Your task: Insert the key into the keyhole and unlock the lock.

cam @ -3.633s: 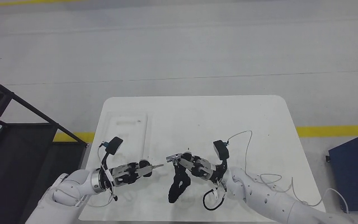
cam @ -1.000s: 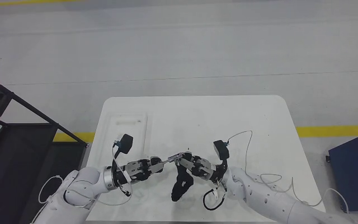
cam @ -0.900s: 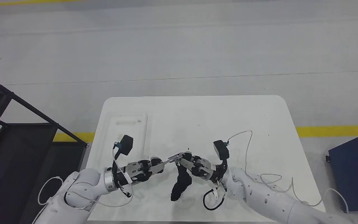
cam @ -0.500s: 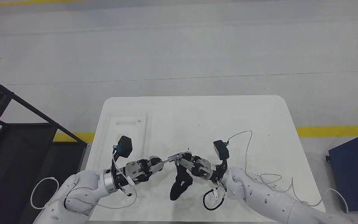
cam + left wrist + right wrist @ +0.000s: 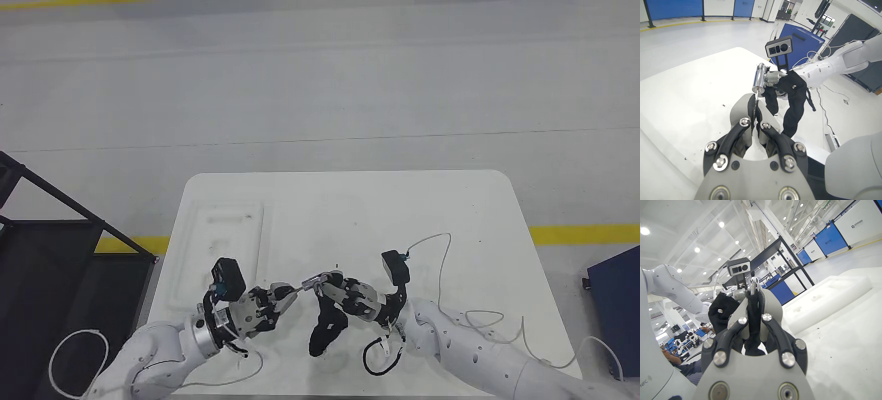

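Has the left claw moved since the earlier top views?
Yes. The left claw slid toward the right claw, bringing the key up to the lock.

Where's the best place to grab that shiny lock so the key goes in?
Hold the lock by the end away from the keyhole, coming roughly lengthwise, as the right pincer does. The keyhole sits in the barrel's end face, left free for the key.

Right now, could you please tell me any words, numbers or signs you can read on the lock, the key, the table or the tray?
On the lock: none; plain chrome.
On the key: too small to tell.
On the table: none.
On the tray: none.
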Tool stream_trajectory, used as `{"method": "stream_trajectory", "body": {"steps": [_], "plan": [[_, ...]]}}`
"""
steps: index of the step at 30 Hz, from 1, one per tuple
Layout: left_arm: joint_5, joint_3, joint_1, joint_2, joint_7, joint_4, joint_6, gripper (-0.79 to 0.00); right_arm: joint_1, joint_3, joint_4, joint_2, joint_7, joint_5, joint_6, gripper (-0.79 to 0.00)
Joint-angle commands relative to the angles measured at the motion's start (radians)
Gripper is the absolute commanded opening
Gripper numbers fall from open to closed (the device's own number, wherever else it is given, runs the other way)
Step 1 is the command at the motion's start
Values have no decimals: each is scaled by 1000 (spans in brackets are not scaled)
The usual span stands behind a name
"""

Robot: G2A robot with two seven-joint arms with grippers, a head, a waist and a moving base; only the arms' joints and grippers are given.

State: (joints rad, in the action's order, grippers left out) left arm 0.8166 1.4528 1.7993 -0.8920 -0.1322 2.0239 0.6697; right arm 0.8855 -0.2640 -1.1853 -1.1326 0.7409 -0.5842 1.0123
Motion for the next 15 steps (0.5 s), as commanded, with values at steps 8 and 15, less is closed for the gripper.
{"method": "stream_trajectory", "body": {"steps": [8,15], "plan": [[269,-4,46,-15,251,25,-121,-785,0,0,0,0,0,0,0,-785],[536,-33,77,-26,456,19,-258,-785,0,0,0,0,0,0,0,-785]]}}
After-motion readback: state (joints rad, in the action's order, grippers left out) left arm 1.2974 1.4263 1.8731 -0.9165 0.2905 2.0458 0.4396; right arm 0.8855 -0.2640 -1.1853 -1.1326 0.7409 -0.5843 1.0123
